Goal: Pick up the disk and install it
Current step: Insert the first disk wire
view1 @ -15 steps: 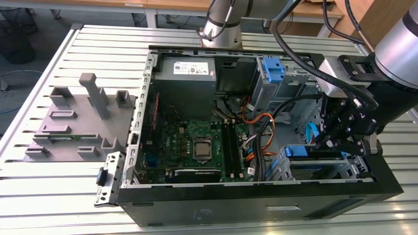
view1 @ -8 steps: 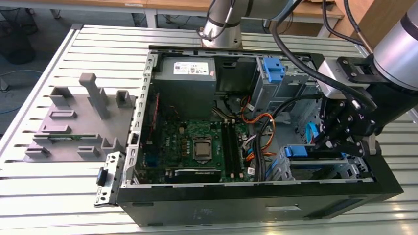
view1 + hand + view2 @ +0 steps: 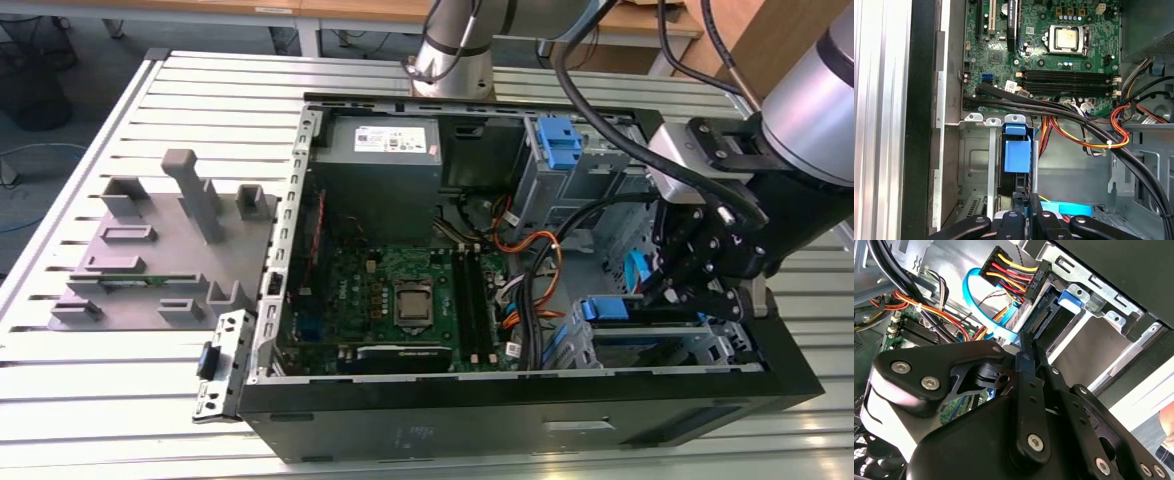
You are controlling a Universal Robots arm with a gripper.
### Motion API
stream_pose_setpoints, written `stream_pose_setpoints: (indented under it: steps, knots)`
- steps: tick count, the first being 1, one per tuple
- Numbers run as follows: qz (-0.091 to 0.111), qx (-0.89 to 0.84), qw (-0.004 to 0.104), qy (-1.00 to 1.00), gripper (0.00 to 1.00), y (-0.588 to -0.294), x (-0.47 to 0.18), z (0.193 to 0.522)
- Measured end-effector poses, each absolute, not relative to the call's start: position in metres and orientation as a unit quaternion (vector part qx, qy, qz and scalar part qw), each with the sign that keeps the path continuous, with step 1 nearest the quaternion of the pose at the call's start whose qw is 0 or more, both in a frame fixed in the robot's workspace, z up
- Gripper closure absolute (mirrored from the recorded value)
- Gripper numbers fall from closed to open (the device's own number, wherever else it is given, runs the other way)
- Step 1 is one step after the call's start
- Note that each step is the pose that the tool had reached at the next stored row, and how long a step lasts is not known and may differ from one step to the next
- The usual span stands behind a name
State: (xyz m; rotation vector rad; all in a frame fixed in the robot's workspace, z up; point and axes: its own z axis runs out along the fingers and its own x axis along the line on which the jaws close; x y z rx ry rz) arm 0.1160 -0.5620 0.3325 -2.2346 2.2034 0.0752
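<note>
The disk (image 3: pixel 1017 154) stands on edge in the metal drive bay (image 3: pixel 974 165) at the case's front corner, its blue carrier tab facing the camera in the first wrist view. In the exterior view the disk (image 3: pixel 607 308) shows as a blue tab in the cage at the exterior view's right. My gripper (image 3: pixel 1024 198) is shut, its two thin black fingers pressed together with nothing between them. The tips sit right at the disk's near edge. In the second wrist view the gripper (image 3: pixel 1025 347) points at the disk's (image 3: pixel 1072 298) connector end.
A black power plug with coloured wires (image 3: pixel 1014 271) and a blue flat cable (image 3: pixel 985 320) hang close to the fingers. Black cables (image 3: pixel 1054 107) cross above the bay. The motherboard (image 3: pixel 400 290), grey power supply (image 3: pixel 387 140), a blue latch (image 3: pixel 561 140) and a grey fixture (image 3: pixel 160 240) lie farther off.
</note>
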Motion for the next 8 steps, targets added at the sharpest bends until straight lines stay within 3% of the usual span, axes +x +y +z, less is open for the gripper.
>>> stream_pose_setpoints:
  steps: [8]
  knots:
    - [0.024, -0.712, 0.001, 0.702, 0.84, -0.5620, 0.1161, 0.3297]
